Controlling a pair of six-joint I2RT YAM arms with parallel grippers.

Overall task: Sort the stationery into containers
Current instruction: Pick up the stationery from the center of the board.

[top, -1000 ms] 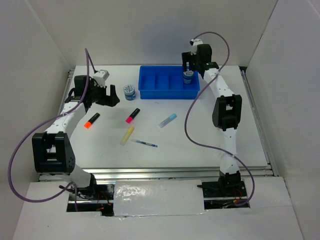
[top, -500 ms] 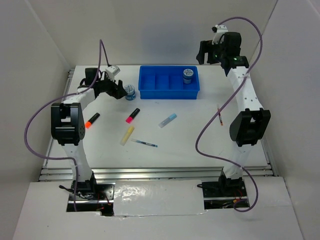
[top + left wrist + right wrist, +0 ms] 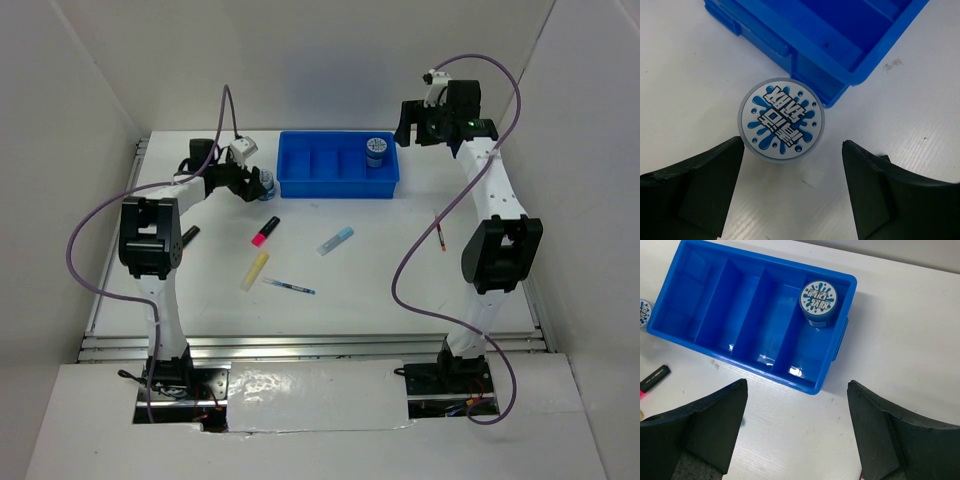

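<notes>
The blue tray (image 3: 338,165) stands at the back of the table. One patterned roll (image 3: 376,150) sits upright in its rightmost compartment (image 3: 818,298). My right gripper (image 3: 418,125) hangs open above the table right of the tray (image 3: 765,267), its jaws (image 3: 795,390) empty. A second roll (image 3: 781,120) stands on the table against the tray's left front corner (image 3: 840,75). My left gripper (image 3: 792,145) is open, with this roll just ahead of its fingertips and touching the left one. In the top view the left gripper (image 3: 250,185) half covers that roll (image 3: 267,184).
On the table lie a pink highlighter (image 3: 265,231), a pale yellow one (image 3: 255,270), a light blue one (image 3: 336,240) and a thin blue pen (image 3: 288,286). A dark marker end (image 3: 190,234) shows beside the left arm. A thin red stick (image 3: 440,233) lies right.
My right gripper has let go of the roll in the tray and pulled up and to the right. My left arm has swung right, up to the roll beside the tray.
</notes>
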